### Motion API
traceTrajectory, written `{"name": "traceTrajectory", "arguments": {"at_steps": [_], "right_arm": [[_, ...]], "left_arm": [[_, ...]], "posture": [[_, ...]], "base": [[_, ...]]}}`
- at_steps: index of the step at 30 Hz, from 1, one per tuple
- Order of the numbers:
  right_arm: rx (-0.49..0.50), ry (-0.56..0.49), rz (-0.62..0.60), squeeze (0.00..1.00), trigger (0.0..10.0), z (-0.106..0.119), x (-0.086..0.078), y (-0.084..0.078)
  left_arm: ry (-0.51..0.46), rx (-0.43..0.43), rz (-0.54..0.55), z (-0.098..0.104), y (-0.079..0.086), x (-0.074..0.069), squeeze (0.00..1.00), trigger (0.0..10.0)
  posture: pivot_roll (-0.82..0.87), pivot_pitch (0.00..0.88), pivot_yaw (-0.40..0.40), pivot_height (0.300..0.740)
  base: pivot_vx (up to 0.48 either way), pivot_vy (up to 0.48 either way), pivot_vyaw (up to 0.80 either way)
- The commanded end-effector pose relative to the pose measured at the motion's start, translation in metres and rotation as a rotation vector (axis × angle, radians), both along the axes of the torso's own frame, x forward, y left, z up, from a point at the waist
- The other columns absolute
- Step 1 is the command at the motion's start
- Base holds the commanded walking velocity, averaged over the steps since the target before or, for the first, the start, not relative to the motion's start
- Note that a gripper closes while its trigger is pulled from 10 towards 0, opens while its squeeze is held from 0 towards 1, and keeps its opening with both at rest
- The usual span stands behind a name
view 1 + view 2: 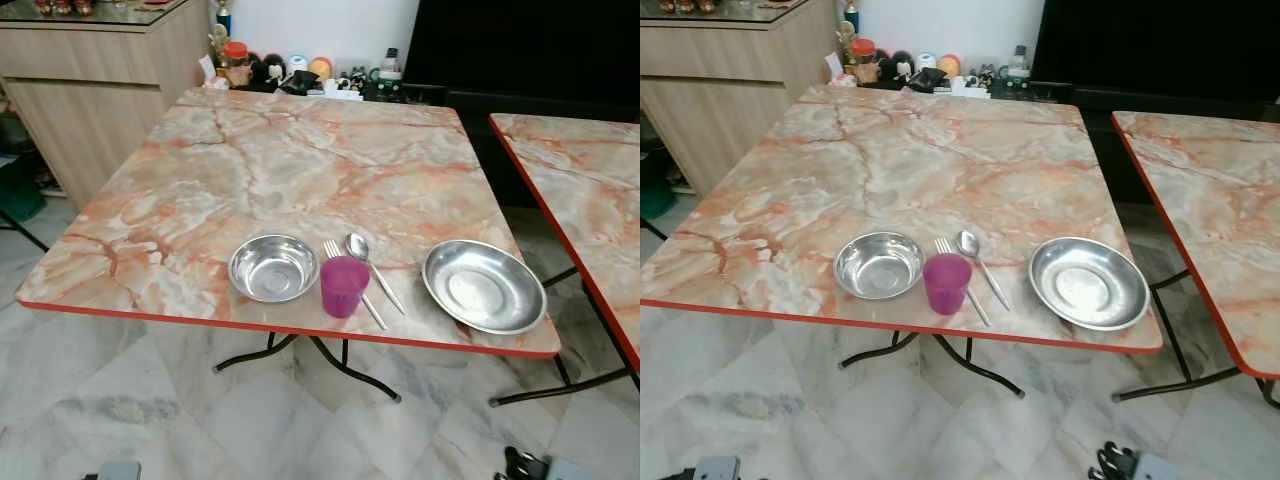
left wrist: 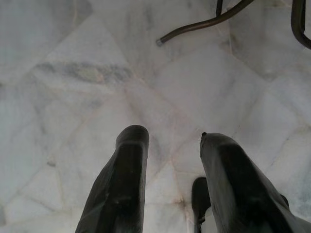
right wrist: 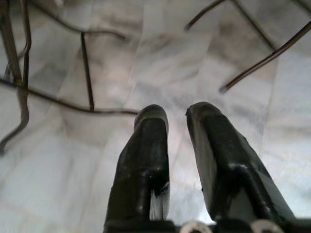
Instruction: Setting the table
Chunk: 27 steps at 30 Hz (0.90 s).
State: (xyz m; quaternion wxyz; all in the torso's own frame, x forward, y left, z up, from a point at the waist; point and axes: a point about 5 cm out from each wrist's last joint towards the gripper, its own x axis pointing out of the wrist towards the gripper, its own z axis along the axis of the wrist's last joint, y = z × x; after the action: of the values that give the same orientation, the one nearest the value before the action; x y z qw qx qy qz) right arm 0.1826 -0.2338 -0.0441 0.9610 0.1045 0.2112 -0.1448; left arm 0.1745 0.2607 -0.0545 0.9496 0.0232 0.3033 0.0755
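Across the upper and middle of the frame, the marbled worktop [image 1: 300, 160] is lying bare, giving open passage from its left edge to its right. Along the lower edge, a row is standing in the way: a steel bowl [image 1: 273, 267], then a purple cup [image 1: 344, 285] just right of it, with a fork [image 1: 352, 290] and spoon [image 1: 372, 267] lying close behind and beside the cup. A gap is opening between the spoon and the wide steel plate [image 1: 483, 285] at lower right. At the top of the frame, clutter of jars and bottles [image 1: 290, 70] is crowding the far edge. A second worktop [image 1: 590, 190] is standing at right, a narrow floor gap between.
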Motion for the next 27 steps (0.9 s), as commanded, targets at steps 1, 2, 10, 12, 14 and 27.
{"name": "traceTrajectory", "arguments": {"at_steps": [1,2,10,12,14,27], "right_arm": [[0.02,0.083,-0.029,0.0,10.0,-0.011,-0.012,-0.002],[0.053,0.119,-0.035,0.0,10.0,-0.014,-0.004,0.002],[0.125,0.26,-0.026,0.0,10.0,-0.027,0.004,0.019],[0.125,0.35,-0.004,0.0,10.0,-0.036,-0.006,0.025],[0.11,0.372,0.026,0.0,10.0,-0.037,-0.007,0.028],[0.118,0.277,0.023,0.0,10.0,-0.025,0.011,0.016]], "left_arm": [[0.05,-0.011,0.012,-0.007,-0.003,-0.008,0.0,10.0],[0.057,-0.024,0.013,-0.006,-0.006,0.0,0.0,10.0],[0.127,-0.017,-0.045,-0.005,-0.012,0.018,0.0,10.0],[0.172,-0.022,-0.012,-0.007,-0.012,0.019,0.0,10.0],[0.178,-0.034,0.004,-0.007,-0.012,0.02,0.0,10.0],[0.234,-0.085,-0.036,-0.017,-0.043,0.02,0.0,10.0]], "posture": [[0.19,0.057,-0.077,0.74],[0.19,0.037,-0.063,0.74],[0.13,0.0,-0.018,0.74],[0.13,0.0,-0.026,0.74],[0.13,0.0,-0.028,0.74],[0.03,0.0,-0.057,0.74]], "base": [[0.0,0.0,0.0],[0.0,0.0,0.0],[0.0,0.0,0.0],[0.0,0.0,0.0],[0.0,0.0,0.0],[0.0,0.0,0.0]]}}
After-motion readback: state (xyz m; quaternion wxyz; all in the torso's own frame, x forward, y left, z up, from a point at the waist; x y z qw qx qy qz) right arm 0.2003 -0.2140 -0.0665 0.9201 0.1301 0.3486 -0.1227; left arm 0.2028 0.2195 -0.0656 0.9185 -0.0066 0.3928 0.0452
